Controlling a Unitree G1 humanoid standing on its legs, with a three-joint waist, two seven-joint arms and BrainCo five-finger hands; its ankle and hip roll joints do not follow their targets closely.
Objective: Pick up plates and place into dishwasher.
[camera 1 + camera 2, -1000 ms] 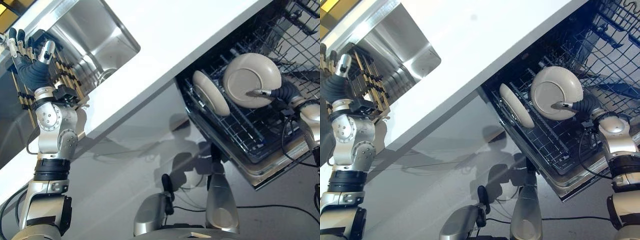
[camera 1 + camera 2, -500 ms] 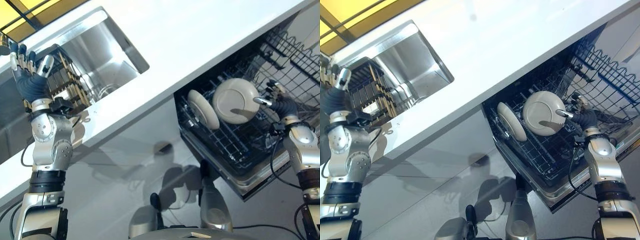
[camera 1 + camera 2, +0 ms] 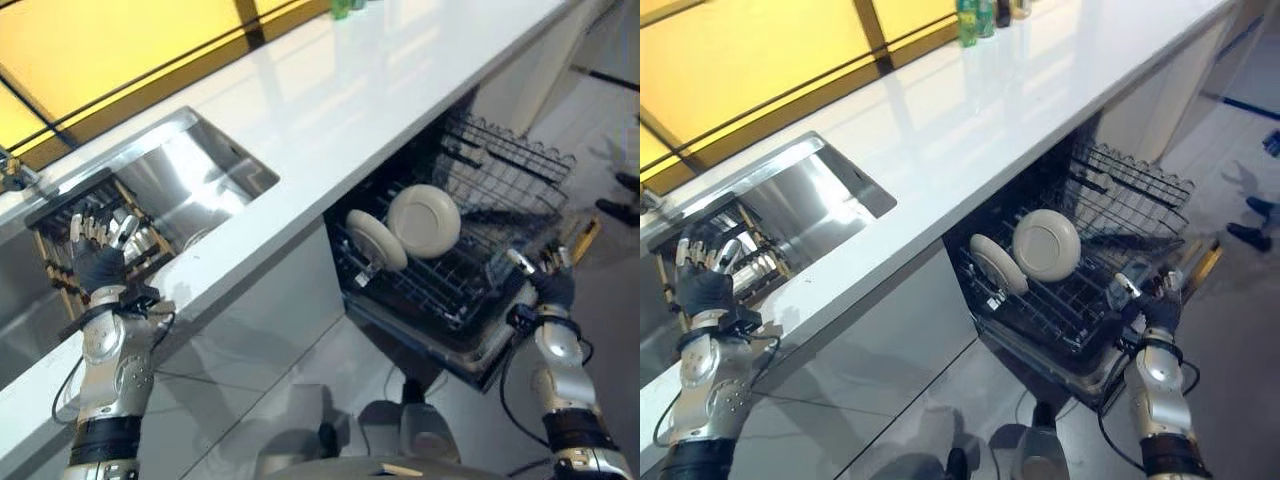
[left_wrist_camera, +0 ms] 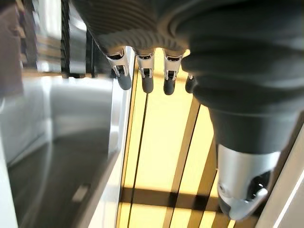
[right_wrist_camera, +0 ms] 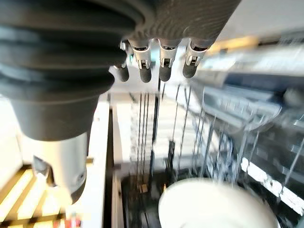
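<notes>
A long white bench (image 3: 330, 90) runs diagonally from the lower left to the upper right of the frame, with a yellow panel behind it at the upper left and pale floor below. A steel sink (image 3: 190, 185) is sunk into the bench at the left, and a dish rack (image 3: 100, 225) with dark and wooden bars stands inside it. Under the bench, right of centre, the dishwasher (image 3: 450, 250) stands open with its wire basket (image 3: 500, 190) pulled out. Two plates (image 3: 424, 221) stand on edge in that basket, the smaller-looking one (image 3: 369, 239) just left of the other.

The left robot hand (image 3: 98, 255) is raised in front of the dish rack at the left edge, fingers spread and straight, empty. The right robot hand (image 3: 548, 280) hangs by the basket's lower right corner, fingers relaxed and apart, holding nothing, clear of both plates.

Judging by this, a placing step looks finished. The next move likely calls for reaching toward the rack for another plate, though none is visible there
</notes>
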